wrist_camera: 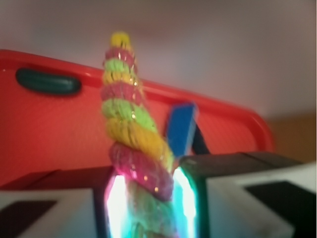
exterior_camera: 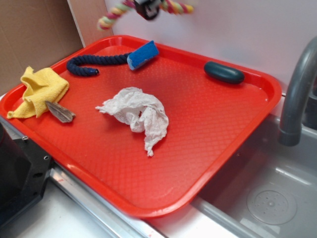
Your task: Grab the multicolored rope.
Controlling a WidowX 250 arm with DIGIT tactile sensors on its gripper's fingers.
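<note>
The rope [wrist_camera: 132,129] is clamped between the gripper [wrist_camera: 146,208] fingers [wrist_camera: 233,198] and seen rising up the frame, pink, yellow and green twists blurred. Behind the rope, the red tray [wrist_camera: 54,129] is spread. A dark green oval [wrist_camera: 48,82] is seen left of the rope, a blue block [wrist_camera: 179,128] just right.

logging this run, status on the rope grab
Pincer shut on multicolored rope. Rope lifted clear above red tray. Nothing in the way.
</note>
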